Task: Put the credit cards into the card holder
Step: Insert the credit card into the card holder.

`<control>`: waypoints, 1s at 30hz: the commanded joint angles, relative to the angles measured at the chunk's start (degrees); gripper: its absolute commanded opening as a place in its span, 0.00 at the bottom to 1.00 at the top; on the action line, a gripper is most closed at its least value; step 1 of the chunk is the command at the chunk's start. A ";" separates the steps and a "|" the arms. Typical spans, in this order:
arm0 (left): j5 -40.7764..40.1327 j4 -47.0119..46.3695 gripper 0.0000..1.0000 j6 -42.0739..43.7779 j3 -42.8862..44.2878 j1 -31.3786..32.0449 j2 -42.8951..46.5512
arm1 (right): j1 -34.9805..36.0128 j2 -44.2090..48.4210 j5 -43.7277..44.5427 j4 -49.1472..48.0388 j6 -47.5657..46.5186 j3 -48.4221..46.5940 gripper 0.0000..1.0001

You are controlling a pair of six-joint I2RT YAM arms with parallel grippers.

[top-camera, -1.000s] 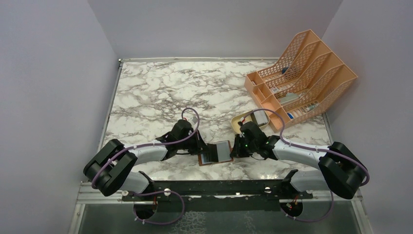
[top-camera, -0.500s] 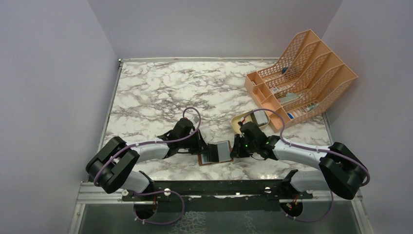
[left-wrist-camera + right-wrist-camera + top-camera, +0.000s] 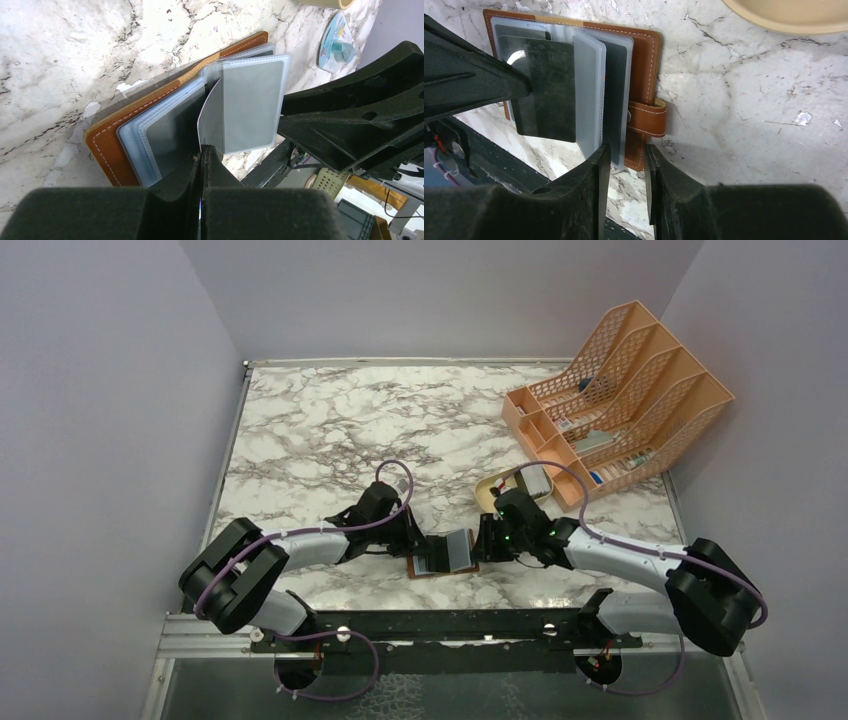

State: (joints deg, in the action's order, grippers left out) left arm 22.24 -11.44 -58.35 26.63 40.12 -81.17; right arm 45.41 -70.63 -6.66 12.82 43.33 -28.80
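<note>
The brown leather card holder (image 3: 414,571) lies open on the marble near the front edge, its clear sleeves fanned up. In the left wrist view its cover (image 3: 107,145) lies left of the sleeves. My left gripper (image 3: 412,543) is shut on a dark-faced credit card (image 3: 211,117), whose far end sits between two sleeves; the card also shows in the right wrist view (image 3: 546,95). My right gripper (image 3: 482,543) is at the holder's right edge. Its jaws (image 3: 628,160) stand a little apart, straddling the cover's edge (image 3: 644,65) and a sleeve beside the snap strap (image 3: 648,119).
A tan oval tray (image 3: 492,492) holding a packet sits just behind the right gripper; its rim shows in the right wrist view (image 3: 784,15). A big orange mesh file rack (image 3: 620,390) stands at the back right. The table's front rail (image 3: 450,625) runs close below the holder.
The right gripper has opened slightly at the holder, and the raised sleeve stands more upright. The left gripper still holds the card in about the same place.
</note>
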 commanded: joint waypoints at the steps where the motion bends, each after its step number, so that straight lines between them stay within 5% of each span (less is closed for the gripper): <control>1: -3.74 3.34 0.00 1.04 0.54 -0.13 -0.58 | 0.71 -1.11 -1.86 -2.22 1.18 -2.21 0.32; 10: -3.62 3.97 0.00 1.66 1.18 -0.13 -0.66 | 2.13 2.07 5.60 6.52 0.13 -8.16 0.32; 21: -3.41 3.35 0.00 1.71 1.25 -0.13 -0.99 | 3.11 -2.88 5.12 3.89 0.13 -7.03 0.32; 30: -1.76 0.19 0.00 0.79 0.60 -0.13 0.24 | 3.37 -5.30 8.59 5.02 -0.36 -4.99 0.14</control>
State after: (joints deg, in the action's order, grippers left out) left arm 21.89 -10.70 -58.15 27.55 40.12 -81.23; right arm 48.34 -75.16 -1.48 16.82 43.27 -35.51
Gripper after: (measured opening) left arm 0.012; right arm 0.180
